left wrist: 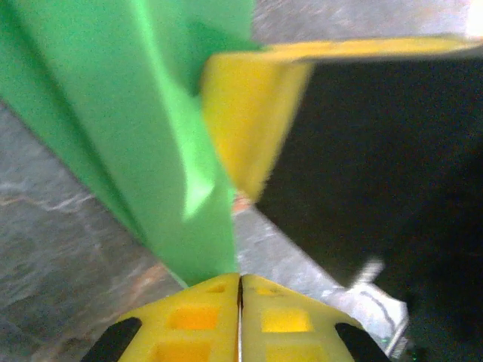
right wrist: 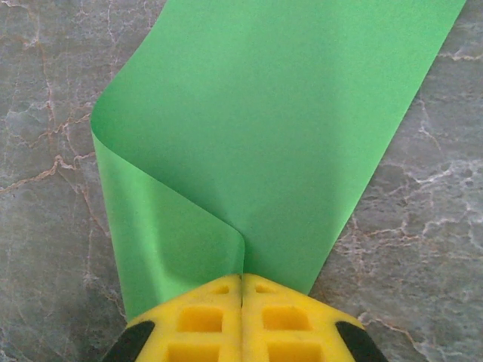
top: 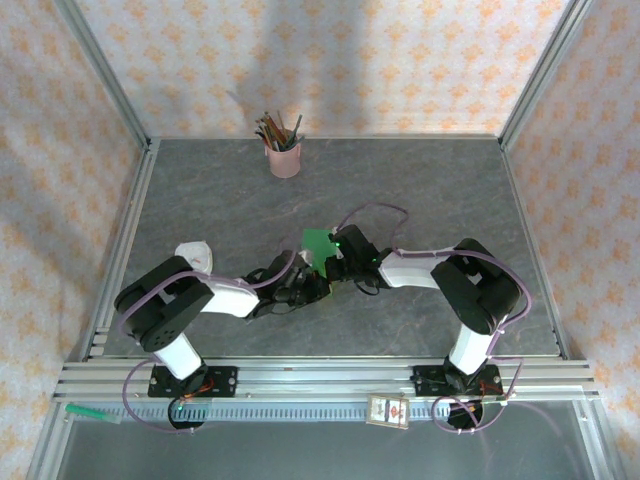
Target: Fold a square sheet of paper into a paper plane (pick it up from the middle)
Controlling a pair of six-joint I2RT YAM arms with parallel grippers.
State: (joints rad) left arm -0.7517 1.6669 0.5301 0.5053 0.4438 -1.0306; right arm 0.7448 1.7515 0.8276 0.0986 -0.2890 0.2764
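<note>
Your two arms meet near the middle of the grey worktop (top: 200, 190), and the square sheet of paper (top: 318, 243) is between them. Your right fingers (right wrist: 226, 296) are pressed together on the sheet's near edge, where one side of the green paper curls over onto itself in a soft loop. Your left fingers (left wrist: 223, 296) are slightly open, at a narrow lower tip of the same sheet. A pink cup of pencils (top: 284, 155) stands well apart, at the back of the worktop
</note>
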